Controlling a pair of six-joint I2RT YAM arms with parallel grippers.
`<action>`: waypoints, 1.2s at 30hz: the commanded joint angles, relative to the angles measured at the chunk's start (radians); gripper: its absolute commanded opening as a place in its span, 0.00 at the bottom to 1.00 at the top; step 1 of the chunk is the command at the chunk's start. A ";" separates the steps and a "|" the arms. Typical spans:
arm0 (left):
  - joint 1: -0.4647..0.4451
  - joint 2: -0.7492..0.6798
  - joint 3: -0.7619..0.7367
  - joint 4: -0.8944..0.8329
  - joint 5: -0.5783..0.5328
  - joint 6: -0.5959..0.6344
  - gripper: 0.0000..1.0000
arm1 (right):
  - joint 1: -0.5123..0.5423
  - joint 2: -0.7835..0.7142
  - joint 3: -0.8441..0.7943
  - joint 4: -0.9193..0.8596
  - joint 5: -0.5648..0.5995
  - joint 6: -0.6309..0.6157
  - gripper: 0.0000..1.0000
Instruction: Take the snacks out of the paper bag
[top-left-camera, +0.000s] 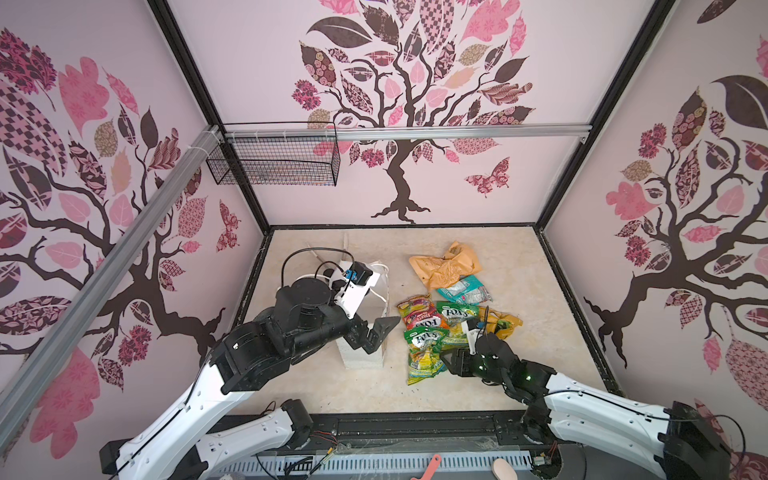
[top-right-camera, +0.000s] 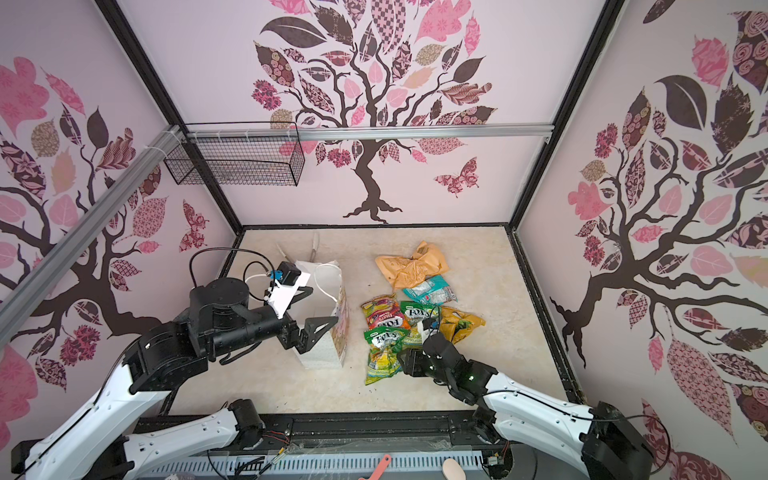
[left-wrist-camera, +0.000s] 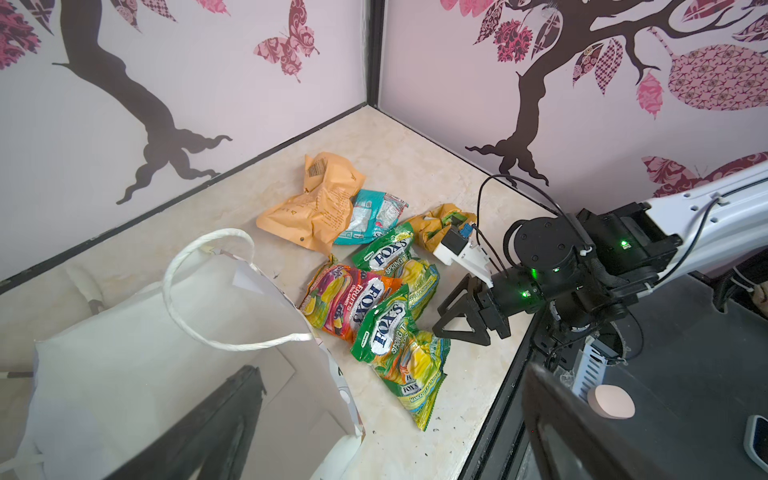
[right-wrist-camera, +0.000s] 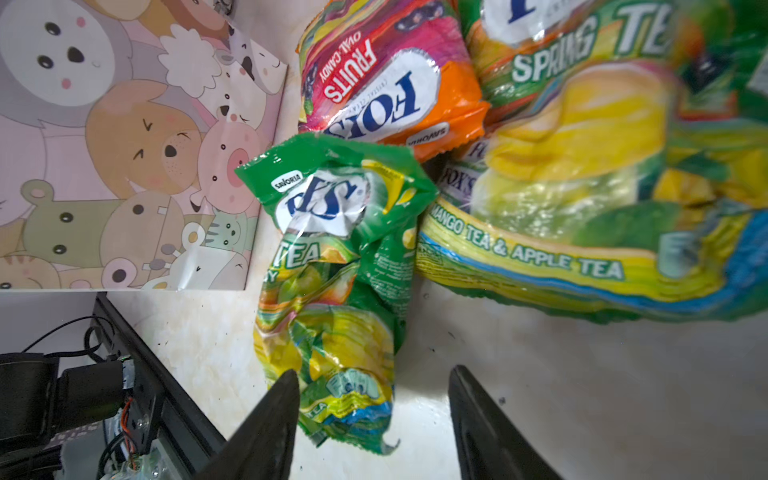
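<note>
The white paper bag (top-left-camera: 362, 358) (top-right-camera: 322, 359) stands upright left of centre, its mouth open; the left wrist view shows its white inside (left-wrist-camera: 124, 332) and a cord handle (left-wrist-camera: 195, 328). My left gripper (top-left-camera: 376, 332) (left-wrist-camera: 392, 370) hangs open over its near rim. Right of the bag the snacks lie on the table: a tan-orange packet (top-left-camera: 444, 266), a teal one (top-left-camera: 463, 291), an orange-red FOX'S bag (top-left-camera: 419, 316), two green FOX'S bags (top-left-camera: 457, 316) (top-left-camera: 424, 353) and a small yellow-orange one (top-left-camera: 505, 322). My right gripper (top-left-camera: 446, 359) (right-wrist-camera: 374, 372) is open, its fingers either side of the nearest green bag's (right-wrist-camera: 332, 270) lower end.
A wire basket (top-left-camera: 274, 162) hangs from the aluminium rail on the back wall. Patterned walls close in three sides. A black frame edge (top-left-camera: 415, 424) runs along the table's front, with a pink tool (top-left-camera: 428, 465) beyond it.
</note>
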 joint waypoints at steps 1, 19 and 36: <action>-0.004 -0.020 -0.006 0.024 -0.012 -0.005 0.98 | 0.000 -0.057 0.071 -0.133 0.084 -0.034 0.68; 0.021 -0.112 -0.182 0.457 -0.812 0.132 0.99 | -0.205 -0.050 0.255 0.065 0.562 -0.414 1.00; 1.066 -0.101 -0.572 0.648 -0.592 -0.349 0.98 | -0.785 0.241 0.178 0.370 0.384 -0.320 1.00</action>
